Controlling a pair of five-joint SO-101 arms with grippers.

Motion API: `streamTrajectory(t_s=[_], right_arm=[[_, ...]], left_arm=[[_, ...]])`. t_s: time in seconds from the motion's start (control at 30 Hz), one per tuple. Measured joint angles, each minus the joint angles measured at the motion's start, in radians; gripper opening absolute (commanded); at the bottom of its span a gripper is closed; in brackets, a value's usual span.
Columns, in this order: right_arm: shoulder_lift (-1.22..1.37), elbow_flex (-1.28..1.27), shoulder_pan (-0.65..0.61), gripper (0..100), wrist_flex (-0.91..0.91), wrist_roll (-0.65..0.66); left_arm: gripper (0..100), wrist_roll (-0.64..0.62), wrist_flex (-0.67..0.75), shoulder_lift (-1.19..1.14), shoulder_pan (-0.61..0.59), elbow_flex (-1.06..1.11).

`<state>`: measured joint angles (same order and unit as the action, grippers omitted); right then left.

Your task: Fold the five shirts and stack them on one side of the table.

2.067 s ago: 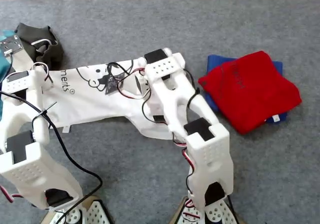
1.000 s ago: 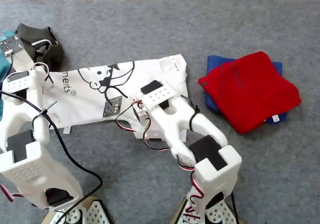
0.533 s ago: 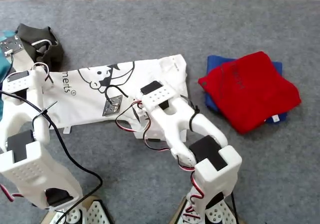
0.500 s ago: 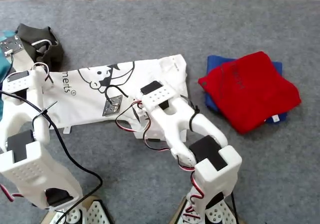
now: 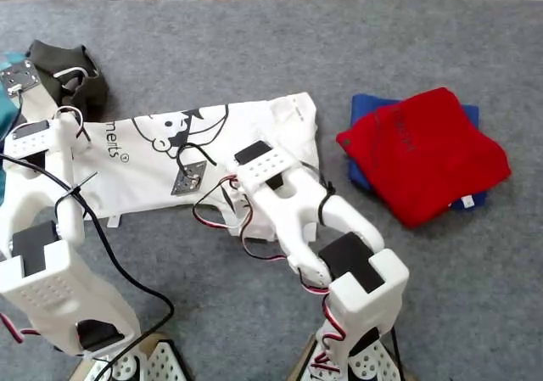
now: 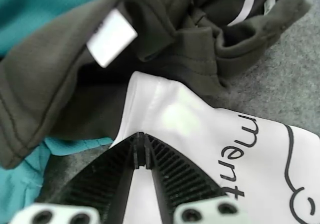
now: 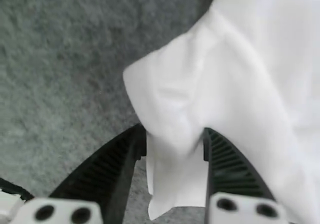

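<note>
High view: a white shirt (image 5: 161,160) is seen spread print-up on the table (image 5: 254,42), stretched between the two arms. Well off to the outer side of the right arm, a folded red shirt (image 5: 424,152) is laid on a folded blue shirt (image 5: 366,106), so a stack of two is judged to be begun there.

In the left wrist view, the left gripper (image 6: 141,151) is shown with its jaws brought together on the white shirt's edge, and that end is taken to be held. Just beyond its tips a crumpled dark shirt (image 6: 165,39) is found touching the white one. A teal shirt (image 6: 40,4) is seen beside and under the dark one. Both are unfolded.

In the right wrist view, the right gripper (image 7: 173,131) is shown with its jaws apart. A raised fold of the white shirt's border is lodged between them, with bare table just beside it.

The step in hand is judged to be the fold of the white shirt, third of the five. For the next move, the right jaws would need to be closed firmly on that fold. The border could then be lifted and carried across the print. The left end should be kept taut, and the dark shirt should not be dragged along.
</note>
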<state>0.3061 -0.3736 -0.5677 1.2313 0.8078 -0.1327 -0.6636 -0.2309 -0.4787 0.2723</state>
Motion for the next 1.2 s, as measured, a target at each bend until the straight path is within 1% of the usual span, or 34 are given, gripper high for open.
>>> streamTrajectory(t_s=[0.1,0.4,0.5,0.63,0.73,0.8,0.87,1.03,1.2], right_arm=[[0.000,0.000,-0.002,20.6,-0.002,-0.018],[0.000,-0.002,-0.012,19.8,-0.002,-0.020],[0.003,0.005,-0.012,16.3,0.008,-0.020],[0.118,0.157,-0.011,7.7,0.118,-0.020],[0.227,0.308,-0.008,5.7,0.210,-0.020],[0.256,0.339,-0.006,4.7,0.235,-0.021],[0.265,0.348,-0.006,1.0,0.244,-0.038],[0.284,0.348,0.011,1.3,0.247,-0.114],[0.298,0.381,0.043,1.3,0.261,-0.137]], left_arm=[[3,0.000,0.000,0.000,0.000,0.000],[3,0.000,0.000,0.000,0.000,0.000],[3,0.000,-0.014,0.000,0.000,0.000],[3,0.000,-0.034,0.000,0.000,0.000],[3,0.000,-0.034,0.000,0.000,0.000],[3,0.000,-0.034,0.000,0.000,0.000],[3,0.000,-0.034,0.000,0.000,0.000],[3,0.000,-0.034,0.000,0.000,0.000],[3,0.000,-0.034,0.000,0.000,0.000]])
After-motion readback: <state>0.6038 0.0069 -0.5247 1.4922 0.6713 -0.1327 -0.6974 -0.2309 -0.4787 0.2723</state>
